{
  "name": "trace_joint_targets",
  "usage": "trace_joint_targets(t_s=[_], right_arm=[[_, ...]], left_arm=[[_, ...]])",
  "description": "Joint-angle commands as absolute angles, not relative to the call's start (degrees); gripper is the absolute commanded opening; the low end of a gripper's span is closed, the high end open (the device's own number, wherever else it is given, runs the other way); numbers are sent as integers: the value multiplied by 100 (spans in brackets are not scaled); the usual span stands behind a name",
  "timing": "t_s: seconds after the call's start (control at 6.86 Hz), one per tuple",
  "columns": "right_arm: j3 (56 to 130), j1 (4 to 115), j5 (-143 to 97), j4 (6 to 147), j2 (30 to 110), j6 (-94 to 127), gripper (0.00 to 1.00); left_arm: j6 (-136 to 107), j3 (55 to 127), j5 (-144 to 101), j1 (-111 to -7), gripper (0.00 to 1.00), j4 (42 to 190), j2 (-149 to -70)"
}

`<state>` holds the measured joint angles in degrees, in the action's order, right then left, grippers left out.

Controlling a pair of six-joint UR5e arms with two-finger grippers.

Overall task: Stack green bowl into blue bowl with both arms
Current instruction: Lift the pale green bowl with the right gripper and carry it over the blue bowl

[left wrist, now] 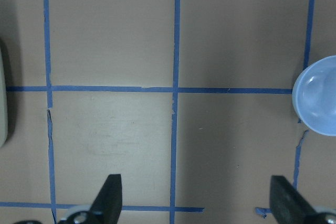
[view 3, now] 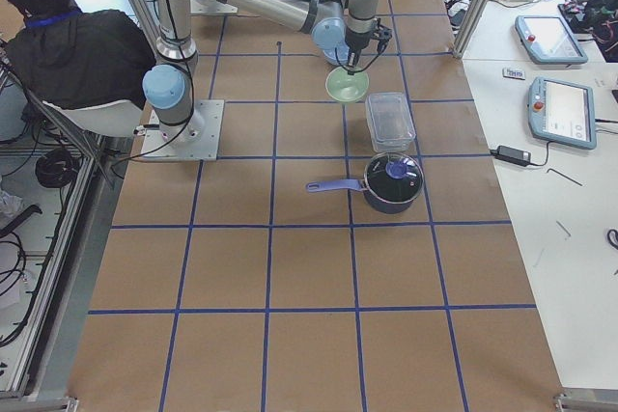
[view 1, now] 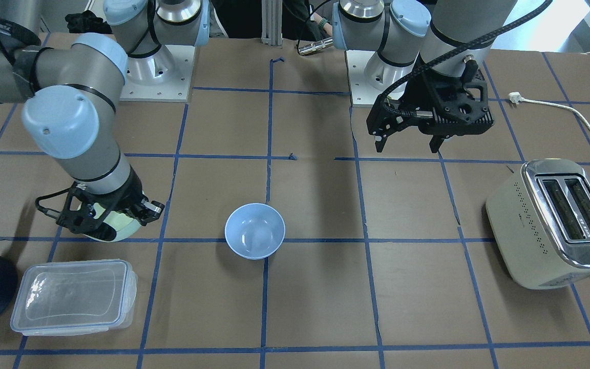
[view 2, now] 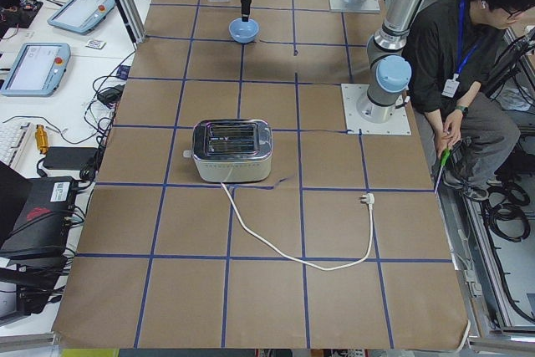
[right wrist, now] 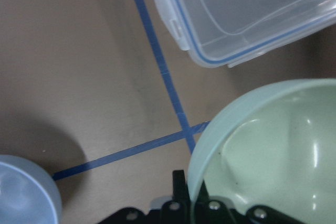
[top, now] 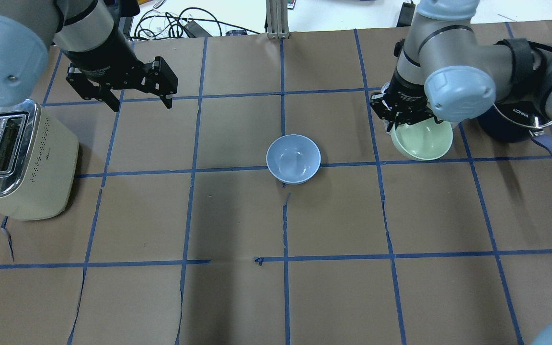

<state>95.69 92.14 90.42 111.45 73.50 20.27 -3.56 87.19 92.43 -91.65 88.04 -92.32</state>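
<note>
The pale green bowl [top: 423, 140] is on the robot's right side of the table, tilted, with my right gripper [top: 399, 123] shut on its rim. The right wrist view shows that rim [right wrist: 210, 145] clamped at the fingers. I cannot tell whether the bowl touches the table. In the front view the green bowl [view 1: 119, 225] sits under the right gripper [view 1: 104, 214]. The light blue bowl [top: 293, 158] stands upright and empty at the table's middle [view 1: 254, 230]. My left gripper [top: 134, 99] is open and empty, above the table well to the left of the blue bowl [left wrist: 317, 95].
A cream toaster [top: 15, 158] stands at the robot's far left, its cord [view 1: 571, 110] trailing behind. A clear lidded plastic container [view 1: 72, 294] and a dark navy pot [top: 508, 124] lie close to the green bowl. A person [view 2: 468, 64] sits beside the robot.
</note>
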Motion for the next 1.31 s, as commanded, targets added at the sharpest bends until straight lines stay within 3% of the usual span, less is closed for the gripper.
trace_joint_targets(t_s=[0.0,0.44,1.17], right_arm=[[8811,10024,9097,10944,6736,2598,0],[7640,10747,9009,10556,5821,3697,0],[7567,11135,8745,10328,5687,4103,0]], left_arm=[[-343,8666,9281,-9140,100,8772,-9237],[-158,8666,9238,-9141,100,8676,-9281],[-158,8701,9229,-9114,100,8675,-9237]])
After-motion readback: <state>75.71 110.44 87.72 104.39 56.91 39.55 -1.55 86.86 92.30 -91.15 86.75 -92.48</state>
